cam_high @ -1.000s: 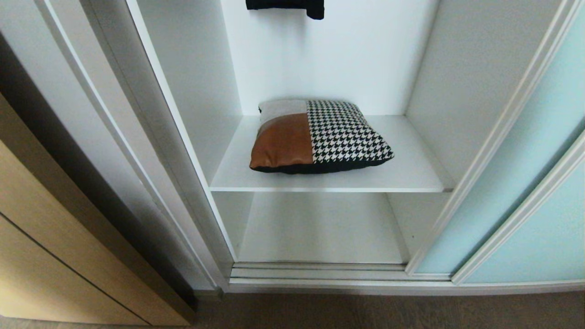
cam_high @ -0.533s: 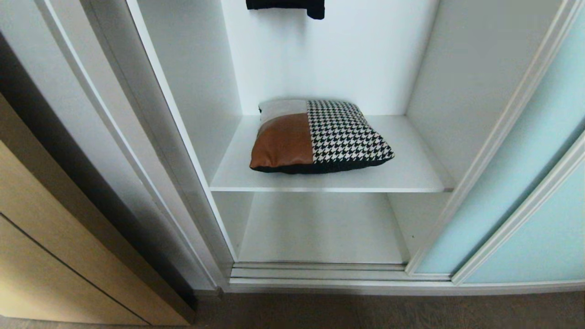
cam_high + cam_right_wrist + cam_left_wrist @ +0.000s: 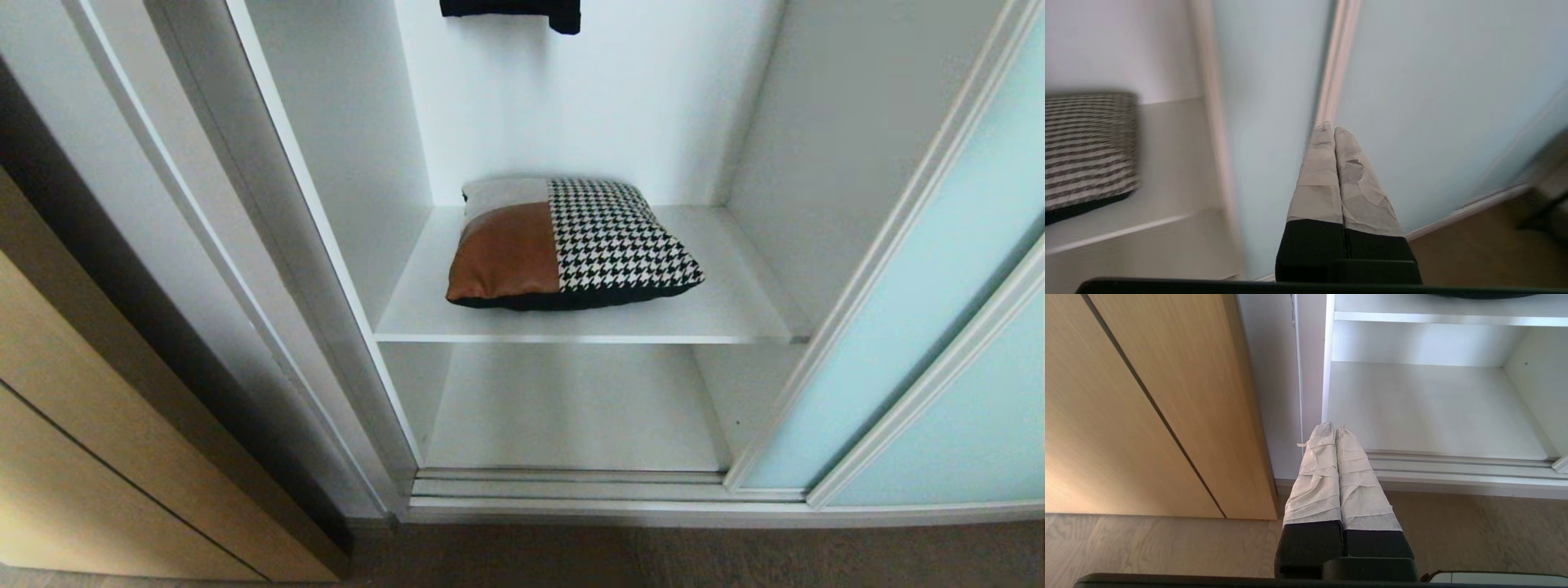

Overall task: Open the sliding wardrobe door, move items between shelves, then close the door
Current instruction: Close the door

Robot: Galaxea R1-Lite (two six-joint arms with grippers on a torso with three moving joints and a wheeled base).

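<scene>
While the head view matched the earlier frames, with nothing shifted, the square patchwork cushion of rust-brown, cream and houndstooth fabric (image 3: 571, 243) lay on the upper white shelf (image 3: 735, 314). The right gripper (image 3: 1329, 130), fingers pressed together and empty, pointed at the frosted aqua glass sliding door (image 3: 1274, 122), cushion off to its side. The left gripper (image 3: 1334, 427), likewise closed, hung near the lower shelf (image 3: 1433, 408).

I see a light wooden cabinet (image 3: 90, 457) with a dark seam on my left, beside a white wall strip (image 3: 1274, 375). Below runs a brownish wood-grain floor (image 3: 694, 559), with soft, even daylight overall.
</scene>
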